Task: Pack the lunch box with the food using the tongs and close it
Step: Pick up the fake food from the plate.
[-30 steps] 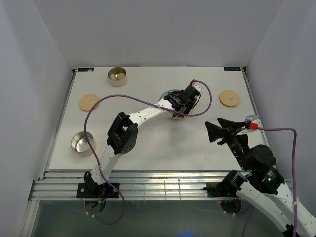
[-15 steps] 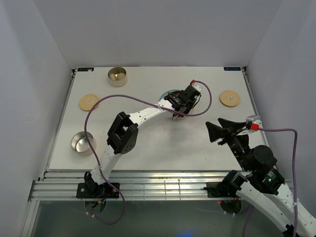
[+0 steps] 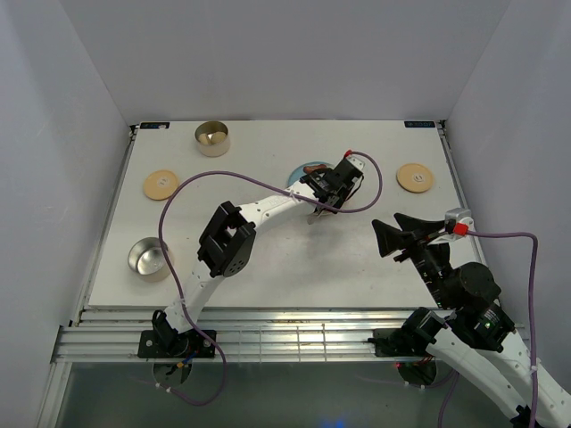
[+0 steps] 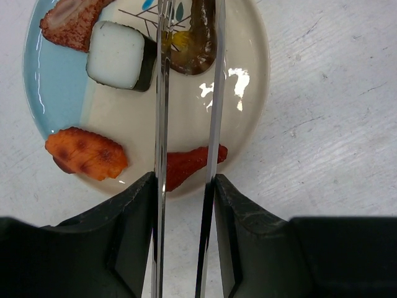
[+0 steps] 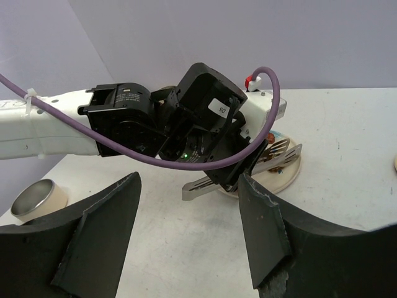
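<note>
While the left end effector [image 4: 185,186] grips the tongs [image 4: 162,93] over the plate [image 4: 253,56], a brown piece [image 4: 200,43] lies between their arms. Next, probably: squeeze, lift, carry to a tin [image 3: 148,259]. Right end effector [image 5: 189,230] gapes empty.

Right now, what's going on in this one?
The left hand grips slim silver metal tongs over the cream-and-light-blue plate. The tongs' arms straddle a dark brown food piece. The right hand hovers open and empty nearby. Both round steel tins stand open. Their flat round wooden lids lie apart from them on the white table.
</note>
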Controlling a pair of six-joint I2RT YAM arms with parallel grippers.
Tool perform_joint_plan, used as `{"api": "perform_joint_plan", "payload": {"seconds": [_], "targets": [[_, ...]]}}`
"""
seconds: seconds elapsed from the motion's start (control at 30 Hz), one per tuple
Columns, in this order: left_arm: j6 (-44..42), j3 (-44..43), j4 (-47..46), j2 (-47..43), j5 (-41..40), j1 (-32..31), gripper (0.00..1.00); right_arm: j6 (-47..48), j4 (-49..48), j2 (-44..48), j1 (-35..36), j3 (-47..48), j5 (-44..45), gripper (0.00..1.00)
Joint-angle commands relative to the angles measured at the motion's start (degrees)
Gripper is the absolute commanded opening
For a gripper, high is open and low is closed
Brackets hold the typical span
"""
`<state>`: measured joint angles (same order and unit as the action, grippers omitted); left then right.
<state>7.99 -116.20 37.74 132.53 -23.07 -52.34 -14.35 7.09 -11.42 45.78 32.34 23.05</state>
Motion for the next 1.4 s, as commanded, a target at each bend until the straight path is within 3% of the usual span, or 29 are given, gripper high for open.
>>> {"api": "perform_joint_plan", "payload": {"seconds": [0.0,0.4,0.7,1.0,1.37], "targets": [[0.4,-1.7,-0.5,-1.0,0.3,0.2,0.50,0.5,-2.5,0.9,0.1,0.1,1.3,0.70],[0.2,-1.0,-0.3,-2.1,0.4,0.2,0.42,0.5,-2.5,0.9,0.2,0.0,1.3,0.70],[0.3,-0.8,-0.1,-3.4,-0.1,0.2,0.21,0.5,-2.5,0.5,0.1,0.0,1.6,0.70],[0.6,-0.7,-0.1,-6.4,-1.4,0.2,0.06,0.4,-2.7,0.3,0.1,-0.1,1.6,0.70],[1.7,0.1,0.9,-11.3,-2.9,0.2,0.06,0.4,-2.8,-0.5,0.2,-0.2,1.5,0.70]]}}
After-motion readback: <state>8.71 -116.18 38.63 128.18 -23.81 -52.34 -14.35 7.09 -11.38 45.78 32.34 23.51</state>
